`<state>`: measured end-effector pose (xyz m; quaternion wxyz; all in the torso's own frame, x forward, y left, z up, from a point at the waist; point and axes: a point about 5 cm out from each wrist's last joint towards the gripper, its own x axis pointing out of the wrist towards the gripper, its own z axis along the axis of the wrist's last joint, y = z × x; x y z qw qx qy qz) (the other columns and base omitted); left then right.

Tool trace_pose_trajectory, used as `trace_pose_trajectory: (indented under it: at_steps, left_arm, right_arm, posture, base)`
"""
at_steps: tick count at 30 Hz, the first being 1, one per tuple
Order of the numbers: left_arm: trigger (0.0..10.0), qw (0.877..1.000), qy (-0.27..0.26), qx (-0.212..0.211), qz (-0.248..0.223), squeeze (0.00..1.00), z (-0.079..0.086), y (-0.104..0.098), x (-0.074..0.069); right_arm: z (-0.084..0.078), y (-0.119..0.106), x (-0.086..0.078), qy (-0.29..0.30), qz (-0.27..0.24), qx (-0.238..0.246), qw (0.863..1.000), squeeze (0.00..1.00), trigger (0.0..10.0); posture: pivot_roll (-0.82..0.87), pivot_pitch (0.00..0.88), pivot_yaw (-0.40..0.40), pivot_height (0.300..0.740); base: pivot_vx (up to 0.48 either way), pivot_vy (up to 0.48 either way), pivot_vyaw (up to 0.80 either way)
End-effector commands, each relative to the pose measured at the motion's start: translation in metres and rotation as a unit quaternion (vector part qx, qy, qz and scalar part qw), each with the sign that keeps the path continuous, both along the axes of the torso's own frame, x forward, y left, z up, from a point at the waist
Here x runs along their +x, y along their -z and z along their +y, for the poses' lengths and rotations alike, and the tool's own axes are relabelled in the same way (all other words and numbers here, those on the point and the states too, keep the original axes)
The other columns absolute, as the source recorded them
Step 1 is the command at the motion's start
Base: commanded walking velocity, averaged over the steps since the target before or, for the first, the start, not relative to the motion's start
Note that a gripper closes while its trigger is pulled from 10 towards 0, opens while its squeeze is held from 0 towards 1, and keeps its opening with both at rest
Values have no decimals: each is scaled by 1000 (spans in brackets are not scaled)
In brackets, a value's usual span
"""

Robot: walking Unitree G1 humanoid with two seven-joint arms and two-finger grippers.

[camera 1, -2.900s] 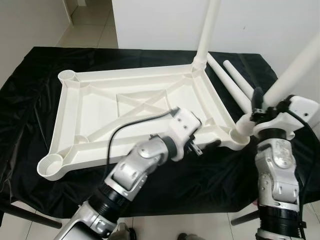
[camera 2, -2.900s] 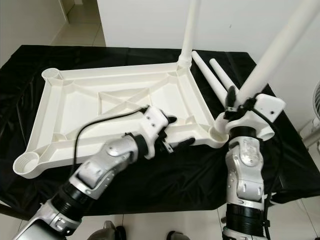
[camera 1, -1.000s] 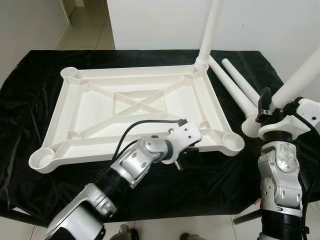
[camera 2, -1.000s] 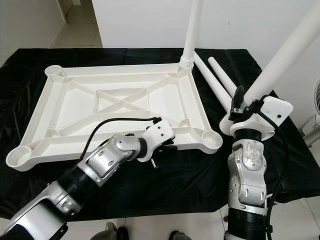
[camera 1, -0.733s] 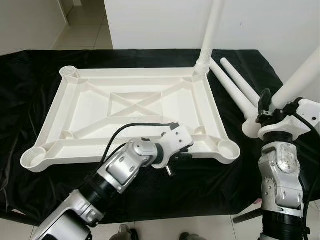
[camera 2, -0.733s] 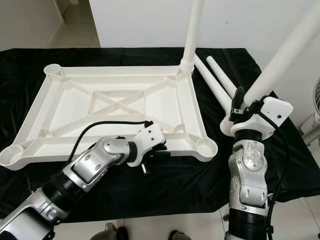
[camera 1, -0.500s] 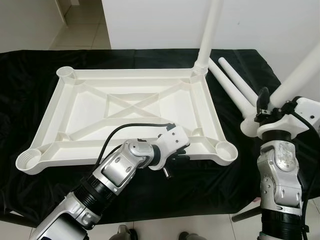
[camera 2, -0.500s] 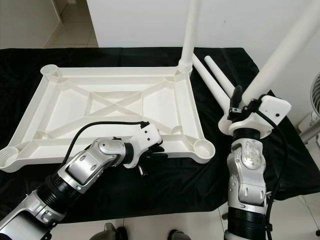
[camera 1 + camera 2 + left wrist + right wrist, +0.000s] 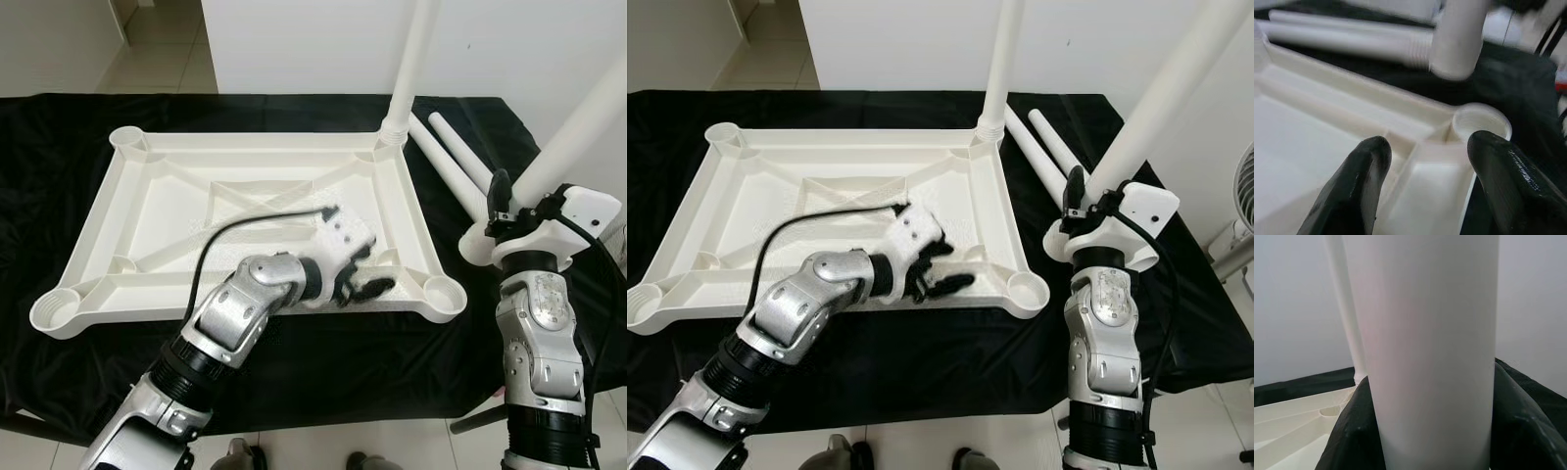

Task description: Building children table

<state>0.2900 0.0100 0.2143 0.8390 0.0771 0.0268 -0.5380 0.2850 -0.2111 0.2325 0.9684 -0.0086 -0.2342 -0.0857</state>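
End effectors at work on an upturned tabletop (image 9: 176,211): the right end effector (image 9: 502,201) is clenched around a white leg (image 9: 578,122), holding it tilted with its lower end just beside, not yet in, the near right socket (image 9: 443,292). The left end effector (image 9: 361,279), blurred in the head views, reaches over the tabletop's near rim next to that socket; the left wrist view shows its two black fingers (image 9: 1359,183) spread apart and grasping nothing, with ribbed plastic beneath them.

One leg (image 9: 409,64) already stands upright in the far right socket, apparently seated. Judging from this, roughly a quarter of the assembly is done: the held leg has yet to go in, and two spare legs (image 9: 453,166) lie side by side on the black-draped desk (image 9: 59,147), just to the right of the tabletop. The sockets at the far left corner (image 9: 125,138) and near left corner (image 9: 51,311) sit empty.

Little stands in the way. The spare legs lie close behind the right arm, and the left arm's black cable (image 9: 245,230) arcs over the tabletop's cross ribs. A white wall (image 9: 313,44) rises behind the desk, with tiled floor (image 9: 162,39) at the far left.
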Motion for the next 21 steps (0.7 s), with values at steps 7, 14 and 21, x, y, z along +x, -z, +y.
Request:
trace_pose_trajectory:
  at_steps: [7,14,21]
  left_arm:
    - [10000,992,-53,-118,-5,0,9,-17,3]
    - [10000,977,-132,-167,-2,0,21,-20,16]
    - [10000,954,-231,-192,2,0,41,-29,46]
  right_arm:
    - [11,4,3,-37,13,7,999,0,10000]
    - [18,9,3,-57,21,15,998,0,10000]
    - [23,5,11,-67,25,18,997,0,10000]
  posture:
    - [7,116,-25,740]
    - [10,108,-28,740]
    - [4,106,-48,740]
  base:
    - [0,0,0]
    - [0,0,0]
    - [0,0,0]
